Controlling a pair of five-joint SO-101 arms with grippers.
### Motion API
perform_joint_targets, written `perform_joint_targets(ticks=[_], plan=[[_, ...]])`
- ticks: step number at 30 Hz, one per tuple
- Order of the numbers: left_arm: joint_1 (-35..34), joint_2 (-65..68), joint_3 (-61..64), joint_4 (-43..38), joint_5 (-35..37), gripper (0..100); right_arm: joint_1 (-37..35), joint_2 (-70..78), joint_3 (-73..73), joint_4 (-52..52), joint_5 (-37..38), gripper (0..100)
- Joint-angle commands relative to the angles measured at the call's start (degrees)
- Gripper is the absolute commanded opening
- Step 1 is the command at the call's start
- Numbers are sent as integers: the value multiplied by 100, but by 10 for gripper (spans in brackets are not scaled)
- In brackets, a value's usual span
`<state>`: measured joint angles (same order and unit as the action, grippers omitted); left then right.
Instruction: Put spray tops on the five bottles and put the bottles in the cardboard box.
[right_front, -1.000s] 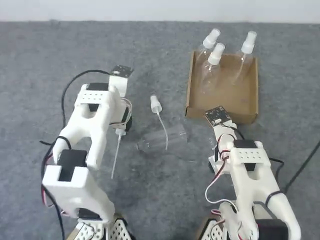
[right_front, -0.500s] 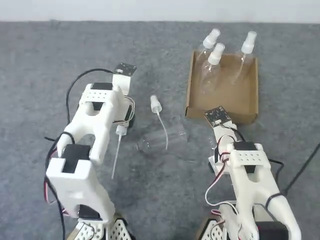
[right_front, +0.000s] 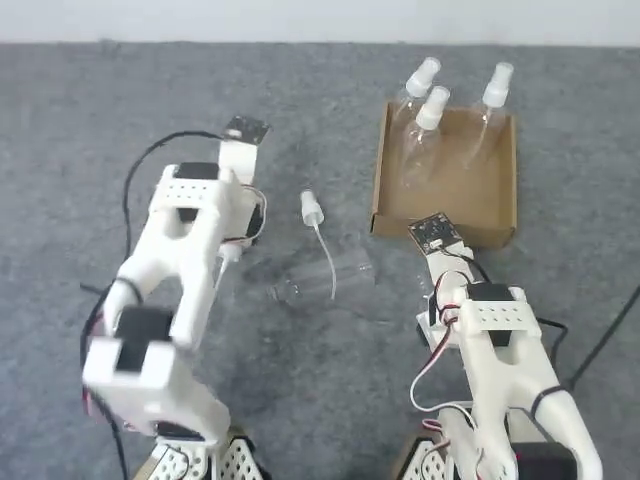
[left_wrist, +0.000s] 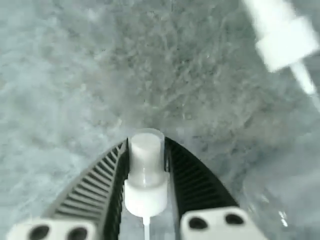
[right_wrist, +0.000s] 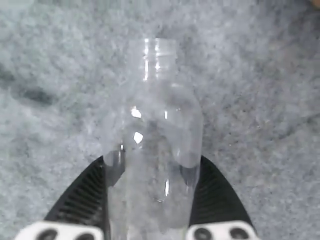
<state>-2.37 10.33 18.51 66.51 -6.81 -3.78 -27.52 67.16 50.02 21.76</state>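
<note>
a spray top (left_wrist: 145, 172) is clamped in the left pincer (left_wrist: 145, 144). the right pincer (right_wrist: 152, 161) is closed on a bottle (right_wrist: 159, 115) — clear, uncapped.

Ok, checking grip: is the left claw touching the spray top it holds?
Touching: the left wrist view shows the left claw pressing the spray top from both sides.

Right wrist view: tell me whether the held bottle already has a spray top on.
No, the clear bottle in the right gripper shows a bare, open threaded neck.
</note>
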Motion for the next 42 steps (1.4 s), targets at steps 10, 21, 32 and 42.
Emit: perform_joint_targets(ticks=[10,21,32,42], plan=[[62,-5099,3266,-343,211,11,-655,31,-686,295,35,28],[-9,-7121,5191,-967,26,11,-910,22,-2136,1745,26,275],[9,-7165,5253,-985,26,11,-716,470,-3332,2273,519,274],[18,-7165,5262,-993,26,11,-321,1851,-3701,2176,1635,274]])
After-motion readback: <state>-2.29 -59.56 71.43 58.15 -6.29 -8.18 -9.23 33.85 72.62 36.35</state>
